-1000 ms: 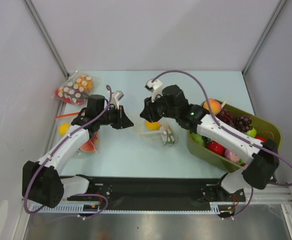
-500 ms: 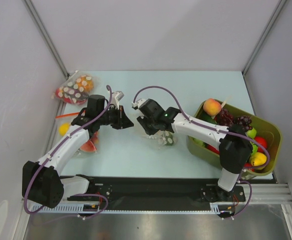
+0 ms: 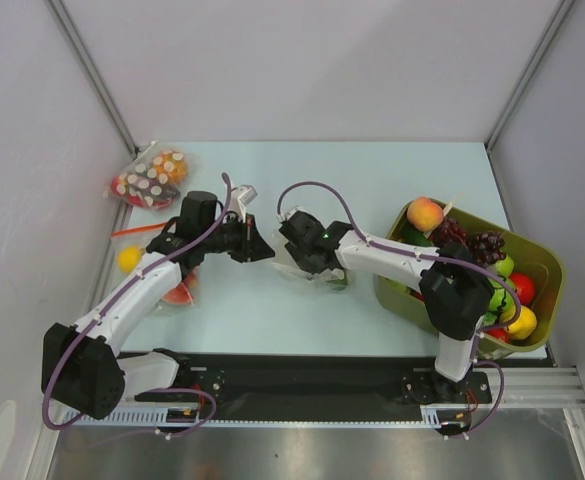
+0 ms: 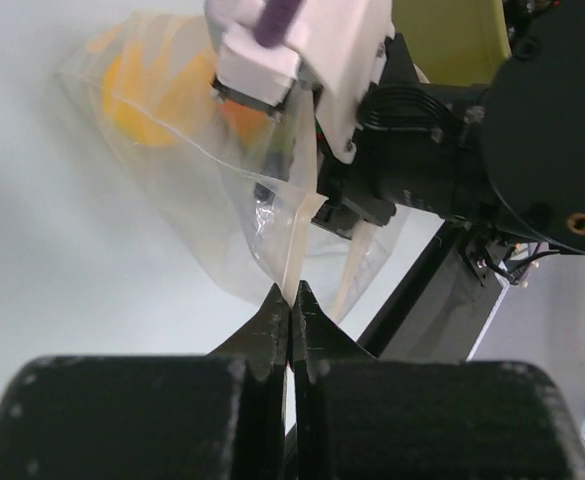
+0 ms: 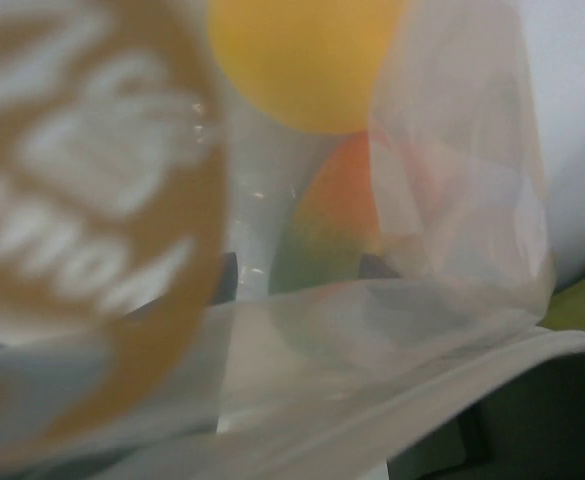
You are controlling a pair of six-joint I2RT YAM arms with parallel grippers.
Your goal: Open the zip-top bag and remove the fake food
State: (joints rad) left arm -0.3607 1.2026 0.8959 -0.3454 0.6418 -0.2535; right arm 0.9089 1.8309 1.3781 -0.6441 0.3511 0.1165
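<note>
The zip-top bag (image 3: 322,278) lies in the middle of the pale blue table (image 3: 392,170), between your two arms and just left of the olive-green tub (image 3: 550,262).

Your left gripper (image 3: 262,250) reaches in from the left. In its wrist view the jaws are pressed together on a thin fold of the bag's clear plastic, and the film rises from that pinch towards the other arm.

Your right gripper (image 3: 310,262) sits right over the bag, its arm stretched across from the tub side. Its wrist view is filled with crumpled clear plastic pressed up against the lens, and I cannot tell whether its jaws are wide, narrow or holding the film.

The fake food is inside the bag. Through the plastic you can see a round orange-yellow fruit (image 5: 302,60) and, below it, a piece (image 5: 332,235) that is orange on top and green underneath. A blurred brown disc (image 5: 92,220) with white lettering fills the left of that view.

The tub holds more plastic fruit, with a peach (image 3: 425,213) at its far left corner and dark grapes (image 3: 474,241) beside it. A dotted bag (image 3: 150,178) showing red and orange lies at the table's far left corner, well apart from both grippers.
</note>
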